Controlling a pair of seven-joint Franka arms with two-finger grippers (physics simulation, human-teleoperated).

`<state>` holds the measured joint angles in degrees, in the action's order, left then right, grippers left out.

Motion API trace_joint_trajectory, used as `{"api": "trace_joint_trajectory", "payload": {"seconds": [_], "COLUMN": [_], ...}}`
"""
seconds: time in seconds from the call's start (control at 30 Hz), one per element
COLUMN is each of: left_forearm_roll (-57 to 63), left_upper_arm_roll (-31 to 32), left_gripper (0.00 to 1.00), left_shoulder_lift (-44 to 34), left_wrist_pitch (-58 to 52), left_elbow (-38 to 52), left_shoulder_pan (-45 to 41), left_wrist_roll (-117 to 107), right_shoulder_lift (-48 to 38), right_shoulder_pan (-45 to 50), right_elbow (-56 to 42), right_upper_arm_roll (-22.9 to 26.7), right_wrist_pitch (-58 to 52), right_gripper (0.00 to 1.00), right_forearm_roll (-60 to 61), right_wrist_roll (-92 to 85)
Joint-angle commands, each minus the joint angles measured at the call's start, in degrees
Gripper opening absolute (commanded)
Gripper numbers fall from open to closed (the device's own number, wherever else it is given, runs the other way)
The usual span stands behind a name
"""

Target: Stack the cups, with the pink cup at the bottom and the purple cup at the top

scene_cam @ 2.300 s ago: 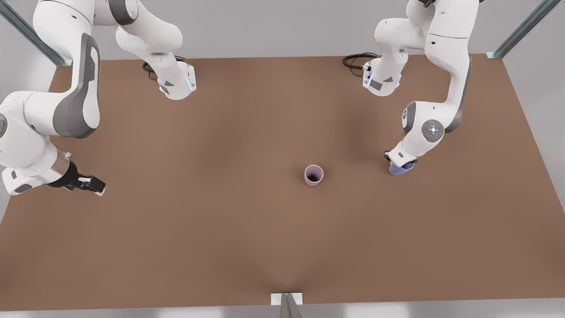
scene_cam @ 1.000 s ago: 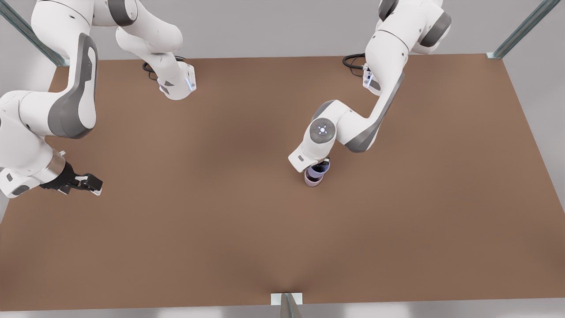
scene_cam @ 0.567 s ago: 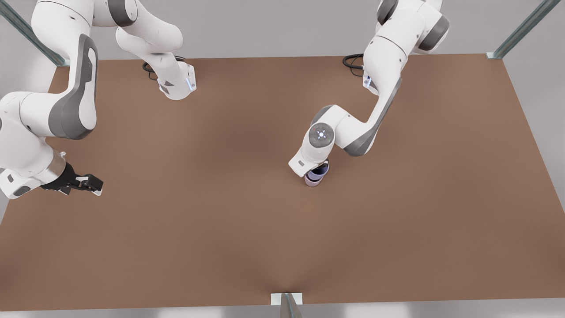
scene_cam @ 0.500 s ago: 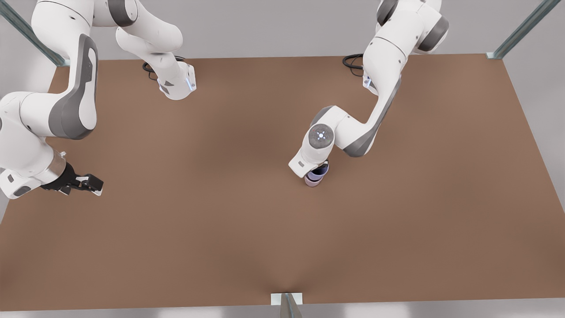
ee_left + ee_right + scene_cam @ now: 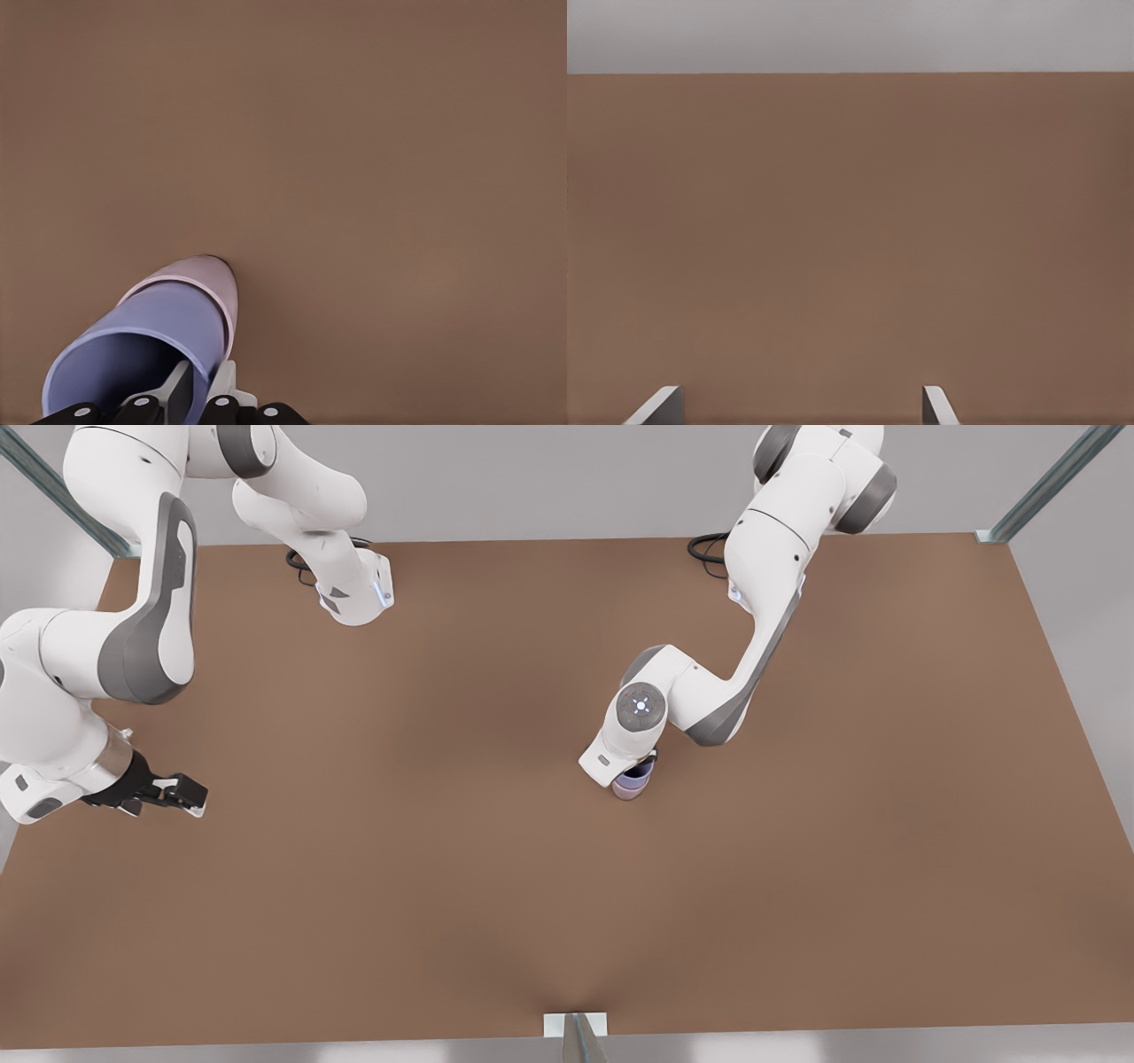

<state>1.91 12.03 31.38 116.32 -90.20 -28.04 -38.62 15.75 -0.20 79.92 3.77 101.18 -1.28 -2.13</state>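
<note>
Done: purple cup [image 5: 146, 345] sits nested in pink cup [image 5: 209, 276], mid-table [image 5: 443, 868].
Left: release; left gripper [image 5: 197, 390] pinches the purple rim.
Waiting: right gripper [image 5: 173, 793], jaws spread, front view's left edge.

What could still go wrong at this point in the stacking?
1. The left gripper pinches the purple cup's rim wall, one finger inside. If it lifts off before opening, it may drag the cup back out of the pink cup.
2. The wrist hangs close over the stack, so a sideways retreat could tip both cups on the table.
The right gripper waits open at the front view's left.
</note>
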Motion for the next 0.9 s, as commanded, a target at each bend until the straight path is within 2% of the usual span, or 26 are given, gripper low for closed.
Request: {"api": "trace_joint_trajectory", "payload": {"seconds": [0.0, 0.03, 0.07, 0.1, 0.13, 0.23, 0.37, 0.5, 0.57, 0.63, 0.8, 0.87], "left_forearm_roll": [0.0, 0.1, 0.1, 0.1, 0.1, 1.4, 1.4, 0.6, 0.6, 0.7, 1.0, 1.2], "left_upper_arm_roll": [0.0, 0.0, 0.0, 0.0, 0.0, -0.2, -9.7, -19.2, -20.8, -14.6, -11.5, -6.5], "left_gripper": [0.39, 0.55, 0.56, 0.84, 1.0, 1.0, 1.0, 1.0, 1.0, 1.0, 1.0, 1.0], "left_shoulder_lift": [-0.1, -0.1, -0.2, -0.3, -0.4, -1.8, -5.7, -8.3, -11.3, -14.9, -17.7, -18.4], "left_wrist_pitch": [0.0, 0.0, 0.0, 0.0, 0.0, -2.8, -16.6, -20.2, -21.7, -24.6, -24.3, -24.3], "left_elbow": [0.0, 0.0, 0.1, 0.1, 0.1, 1.3, 6.8, 7.1, 7.1, 7.1, 10.1, 11.2], "left_shoulder_pan": [0.0, 0.0, 0.0, 0.0, 0.0, 0.2, 0.3, 0.7, 1.1, 10.2, 17.6, 23.1], "left_wrist_roll": [-1.5, -1.3, -1.2, -1.3, -1.4, -1.5, 15.4, 31.3, 32.6, 36.2, 45.7, 45.9], "right_shoulder_lift": [0.0, 0.0, 0.0, 0.0, 0.0, 0.0, 0.0, -0.1, -0.1, 0.0, 0.0, 0.0], "right_shoulder_pan": [0.0, 0.0, 0.0, -0.1, 0.0, 0.0, -0.1, -0.1, -0.1, -0.1, -0.1, -0.1], "right_elbow": [0.0, 0.0, 0.0, 0.0, 0.0, 0.0, 0.0, 0.0, 0.0, 0.0, 0.0, 0.0], "right_upper_arm_roll": [0.0, 0.0, 0.0, 0.0, 0.0, 0.0, 0.0, 0.0, 0.0, 0.0, 0.0, 0.0], "right_wrist_pitch": [0.0, 0.0, 0.0, 0.0, 0.0, 0.0, 0.0, -0.1, 0.0, 0.0, 0.0, 0.0], "right_gripper": [1.0, 1.0, 1.0, 1.0, 1.0, 1.0, 1.0, 1.0, 1.0, 1.0, 1.0, 1.0], "right_forearm_roll": [0.0, 0.0, 0.0, 0.0, 0.0, -0.1, 0.0, 0.0, 0.0, 0.0, 0.0, 0.0], "right_wrist_roll": [-0.3, -0.3, -0.3, -0.3, -0.3, -0.3, -0.3, -0.3, -0.2, -0.2, -0.2, -0.2]}}
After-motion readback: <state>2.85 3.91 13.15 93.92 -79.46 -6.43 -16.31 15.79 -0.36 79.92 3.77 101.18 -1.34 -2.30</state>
